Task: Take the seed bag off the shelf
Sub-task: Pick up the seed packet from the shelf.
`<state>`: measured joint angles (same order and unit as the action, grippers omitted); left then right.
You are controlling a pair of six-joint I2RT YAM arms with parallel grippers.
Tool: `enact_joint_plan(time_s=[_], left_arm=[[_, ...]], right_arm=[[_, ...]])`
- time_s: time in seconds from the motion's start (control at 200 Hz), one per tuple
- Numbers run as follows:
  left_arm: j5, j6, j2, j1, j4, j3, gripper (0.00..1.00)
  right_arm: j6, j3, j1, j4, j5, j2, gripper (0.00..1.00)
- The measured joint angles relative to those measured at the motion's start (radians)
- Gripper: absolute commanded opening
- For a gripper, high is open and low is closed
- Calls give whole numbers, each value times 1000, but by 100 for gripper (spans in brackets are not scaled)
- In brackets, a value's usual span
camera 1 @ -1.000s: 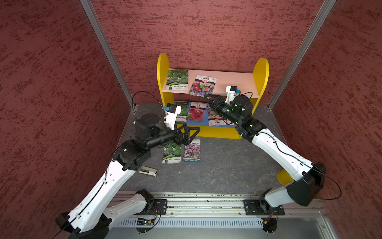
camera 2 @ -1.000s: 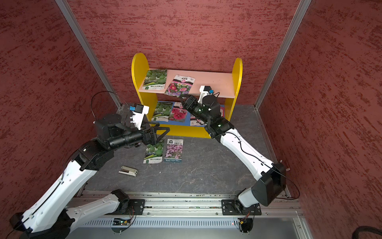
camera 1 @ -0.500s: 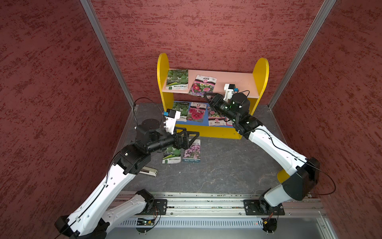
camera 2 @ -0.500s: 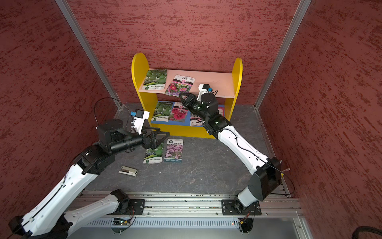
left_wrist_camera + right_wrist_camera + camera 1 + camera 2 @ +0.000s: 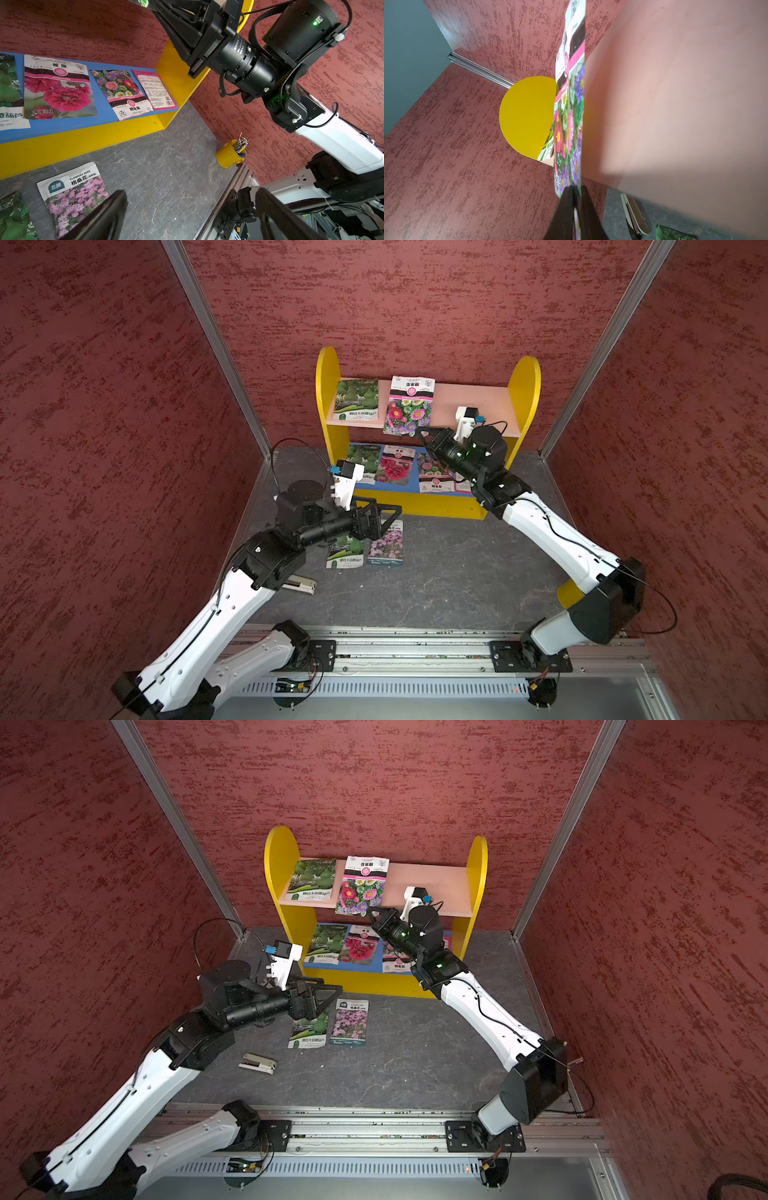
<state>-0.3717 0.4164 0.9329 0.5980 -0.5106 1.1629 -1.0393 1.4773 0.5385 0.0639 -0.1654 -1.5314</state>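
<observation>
Right hand (image 5: 422, 432) pinches seed bag (image 5: 409, 406) on shelf (image 5: 525, 381).
Both top views: seed bag on the pink upper board, corner overhanging the front edge, clamped. Left wrist: left hand (image 5: 191, 193) gaping above counter (image 5: 166, 162). Right wrist: fingers (image 5: 564, 207) closed on seed bag's edge.

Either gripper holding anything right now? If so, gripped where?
Right gripper is shut on the flower seed bag, pinching its front edge at the corner that overhangs the pink upper board. Left gripper is open and holds nothing.
</observation>
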Motion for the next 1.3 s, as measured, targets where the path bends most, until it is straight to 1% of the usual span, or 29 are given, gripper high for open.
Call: enact_joint_plan(time_s=[0.075,0.155,0.22,0.301,0.401,0.506,0.596,0.736,0.872,0.932,1.087,1.177,1.232,1.303], left_arm=[[-6,9,0,-6,8,-5,100],[-23,26,0,-26,27,-13,100],[-53,52,0,-59,61,-29,100],[-113,100,1,-119,120,-61,100],[-209,184,7,-203,237,-123,100],[-296,281,35,-257,374,-185,100],[-355,354,82,-266,488,-210,100],[-421,452,162,-267,660,-219,100],[-451,509,215,-255,768,-217,92],[-460,525,237,-244,799,-212,86],[-466,560,294,-207,884,-201,74],[-465,578,323,-187,913,-201,69],[-465,585,335,-177,931,-201,64],[-465,596,344,-167,949,-201,52]], right_arm=[[2,-17,-4,1,-2,21,0],[11,-41,-6,-2,-6,55,0],[26,-64,-6,-5,-10,92,0],[57,-93,-8,-23,-19,150,0],[100,-129,-10,-56,-40,235,0],[138,-187,-10,-79,-79,331,0],[163,-233,-10,-97,-126,394,0],[188,-311,-10,-108,-208,454,0],[205,-392,-7,-114,-277,486,0],[210,-424,-3,-115,-301,497,0],[212,-473,3,-113,-332,520,0],[214,-480,5,-113,-341,529,0],[215,-480,6,-109,-344,534,0],[217,-480,6,-105,-347,539,0]])
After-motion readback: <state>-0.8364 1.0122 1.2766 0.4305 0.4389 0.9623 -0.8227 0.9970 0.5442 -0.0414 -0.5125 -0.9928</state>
